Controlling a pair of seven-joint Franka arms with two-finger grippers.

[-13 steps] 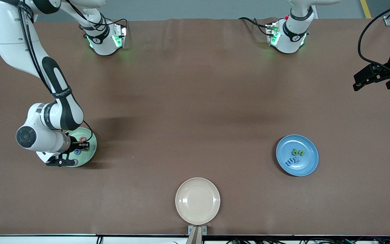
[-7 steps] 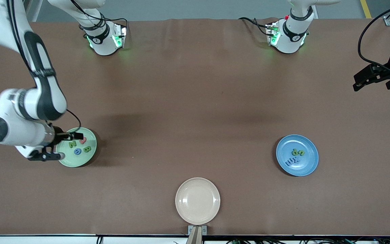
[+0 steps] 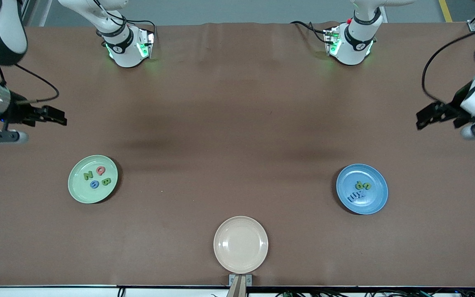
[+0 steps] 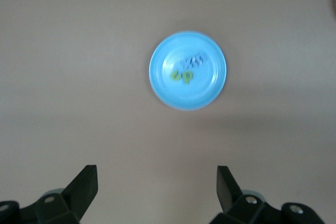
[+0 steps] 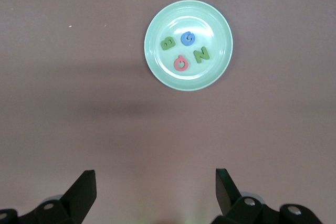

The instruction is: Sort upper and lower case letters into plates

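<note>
We see no loose letter on the tabletop (image 3: 237, 123); every letter lies in a plate. The green plate (image 3: 92, 179) holds four capital letters (image 5: 185, 52): N, Q, G and B. The blue plate (image 3: 362, 189), well apart from it toward the left arm's end, holds the small letters (image 3: 359, 191), too blurred to read.

The cream plate (image 3: 241, 244), nearer to the front camera than the green plate, is bare.

We judge the right arm's sorting is finished, so the step in hand is for it to retreat cleanly while the left arm goes down toward the blue plate. The right gripper (image 3: 52, 117) hangs over the tabletop, up from the green plate, fingers (image 5: 84, 192) spread and empty. The left gripper (image 3: 427, 117) hangs at the left arm's end, fingers (image 4: 84, 187) spread, also empty.

To do this well, we should keep the right arm high and away from the plates while the left arm goes down, so nothing is knocked.
</note>
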